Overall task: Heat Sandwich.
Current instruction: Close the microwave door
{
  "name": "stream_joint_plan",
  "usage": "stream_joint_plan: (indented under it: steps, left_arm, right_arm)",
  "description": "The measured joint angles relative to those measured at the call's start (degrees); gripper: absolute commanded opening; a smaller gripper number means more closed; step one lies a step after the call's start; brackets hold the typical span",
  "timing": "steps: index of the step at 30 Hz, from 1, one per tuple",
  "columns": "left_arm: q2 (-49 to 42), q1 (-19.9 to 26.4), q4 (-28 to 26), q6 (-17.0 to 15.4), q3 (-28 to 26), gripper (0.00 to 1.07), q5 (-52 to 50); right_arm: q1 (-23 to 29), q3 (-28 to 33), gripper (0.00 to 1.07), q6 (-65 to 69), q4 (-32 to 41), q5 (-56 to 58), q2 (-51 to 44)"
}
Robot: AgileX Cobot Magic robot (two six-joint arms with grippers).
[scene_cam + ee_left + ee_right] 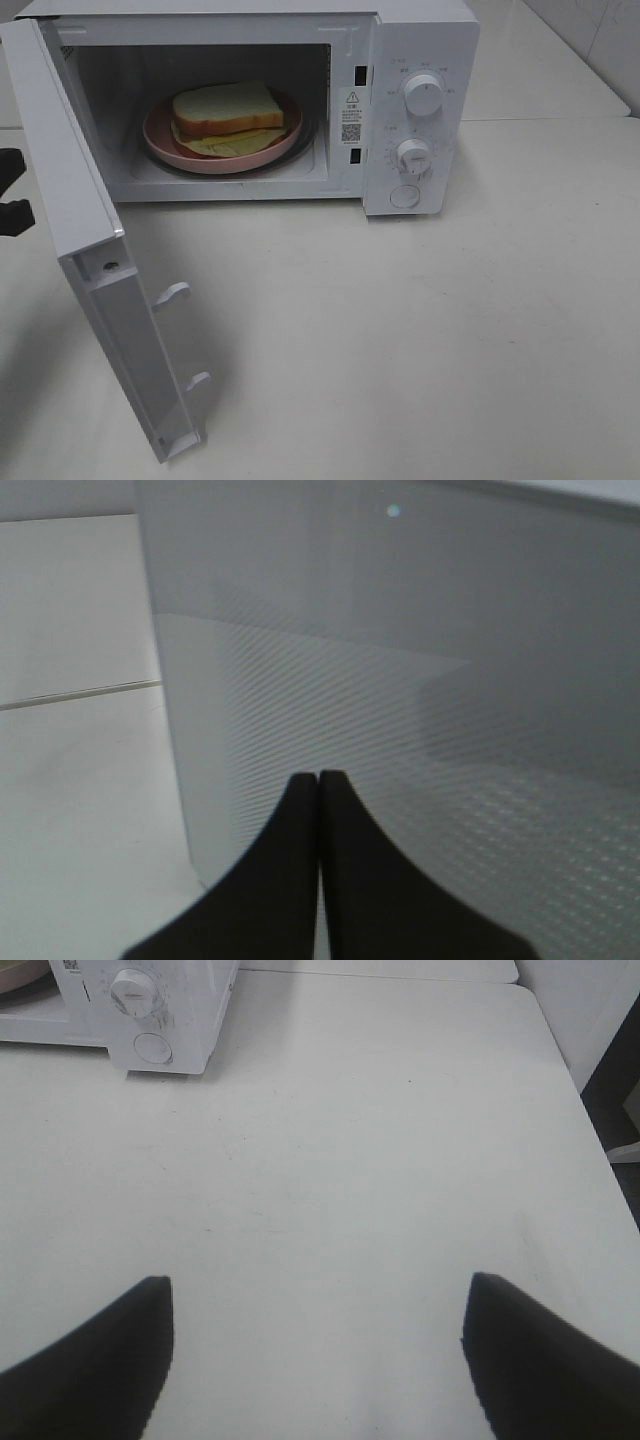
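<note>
The sandwich (228, 108), white bread with a tan crust over pale yellow filling, lies on a round pink plate (160, 143) inside the open white microwave (420, 40). Its door (90, 240) is swung wide toward the front left. My left gripper (319, 778) is shut with nothing in it, its fingertips close to the door's outer face (400, 680). In the exterior view it shows only as black parts (10, 190) at the left edge, behind the door. My right gripper (318, 1282) is open and empty over bare table, to the right of the microwave (150, 1010).
The microwave's panel carries two knobs (423, 93) (413, 155) and a round button (405, 196). Two latch hooks (172, 293) stick out of the door's inner edge. The white table (450, 330) spreads in front and to the right; its edge (590, 1110) shows in the right wrist view.
</note>
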Motion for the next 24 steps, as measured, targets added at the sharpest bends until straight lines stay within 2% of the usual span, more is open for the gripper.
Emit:
stream_joint_plan:
  steps: [3, 4, 12, 17, 24]
  left_arm:
    - [0.9, -2.1, -0.1, 1.2, -0.7, 0.00, -0.1]
    - [1.6, -3.7, -1.8, 2.4, -1.0, 0.00, 0.1]
    - [3.9, -10.5, -7.3, 4.4, -4.4, 0.00, 0.0]
    - [4.6, -12.3, -9.3, 4.6, -5.8, 0.00, 0.0]
    - [7.9, -17.1, -13.6, 4.8, -10.8, 0.00, 0.6]
  right_arm:
    - [0.0, 0.0, 0.76, 0.0, 0.0, 0.0, 0.0]
    - [0.0, 0.0, 0.76, 0.0, 0.0, 0.0, 0.0]
    - [0.0, 0.0, 0.76, 0.1, 0.0, 0.0, 0.0]
    - [0.0, 0.0, 0.76, 0.1, 0.0, 0.0, 0.0]
    - [0.0, 0.0, 0.76, 0.1, 0.0, 0.0, 0.0]
